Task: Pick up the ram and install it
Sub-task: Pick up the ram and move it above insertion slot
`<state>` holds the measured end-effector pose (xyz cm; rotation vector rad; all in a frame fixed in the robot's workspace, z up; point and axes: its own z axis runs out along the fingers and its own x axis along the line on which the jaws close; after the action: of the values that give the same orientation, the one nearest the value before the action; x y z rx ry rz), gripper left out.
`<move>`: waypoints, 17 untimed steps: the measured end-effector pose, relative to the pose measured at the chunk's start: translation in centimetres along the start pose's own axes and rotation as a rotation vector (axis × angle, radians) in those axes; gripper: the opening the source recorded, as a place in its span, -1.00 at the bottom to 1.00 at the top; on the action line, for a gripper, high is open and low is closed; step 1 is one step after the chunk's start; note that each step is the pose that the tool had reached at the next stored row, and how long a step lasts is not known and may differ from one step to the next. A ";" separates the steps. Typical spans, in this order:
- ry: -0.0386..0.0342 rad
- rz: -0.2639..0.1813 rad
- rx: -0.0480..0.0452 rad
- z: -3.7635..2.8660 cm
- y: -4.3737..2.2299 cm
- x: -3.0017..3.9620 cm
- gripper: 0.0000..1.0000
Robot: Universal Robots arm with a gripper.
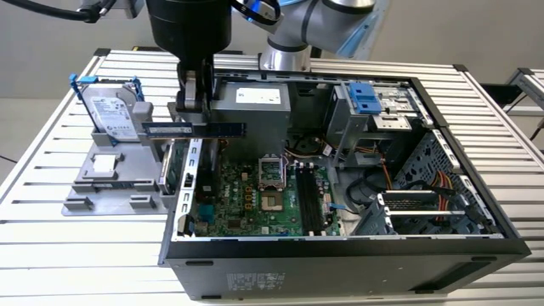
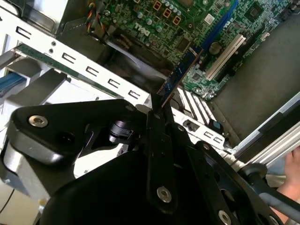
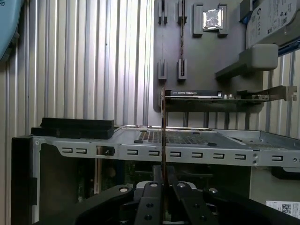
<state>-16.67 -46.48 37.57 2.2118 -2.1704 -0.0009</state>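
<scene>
Exterior view: open PC case [image 1: 340,268] lying on its side on a slatted metal table [image 1: 51,255], insides facing up. Black gripper [image 1: 193,116] hanging above the case wall [image 1: 193,182] on the exterior view's left.

Jaws clamped on the ram [image 1: 216,129], pinching its upper long edge approx. at mid-length. Ram held level, long side horizontal, flat bluish face toward the camera, both ends sticking out past the jaws. Held up in the air, touching nothing but the jaws, directly over the case wall, betw. the grey fixture plate [image 1: 111,191] outside the case and the green motherboard [image 1: 255,197] inside it. Long dark memory slots [image 1: 310,201] on the motherboard, well apart from the ram, toward the exterior view's right.

On the fixture plate: silver hard drive [image 1: 111,111] in a blue-clipped frame, propped upright; green expansion card [image 1: 172,169] standing on edge just beside the case wall, below the ram.

Second wrist view: ram [image 2: 182,72] seen nearly edge-on, a thin blue strip running straight out from the gripper [image 2: 157,108], w/ the motherboard [image 2: 154,28] beyond it.

First wrist view: ram [image 3: 163,122] seen fully edge-on as a thin line, centred in the gripper [image 3: 163,169] and gripped from both sides. Beyond it, the perforated case wall [image 3: 140,151], then the expansion card [image 3: 201,96], fixture plate [image 3: 201,56] and hard drive [image 3: 274,21].
</scene>
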 end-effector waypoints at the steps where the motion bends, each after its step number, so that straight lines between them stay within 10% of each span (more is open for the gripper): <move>1: 0.0000 0.000 0.0000 -0.01 -0.13 0.00 -1.00; 17: 0.0001 0.000 0.0000 -0.07 -2.29 0.04 -1.00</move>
<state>-14.37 -46.47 37.57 2.2117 -2.1704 -0.0008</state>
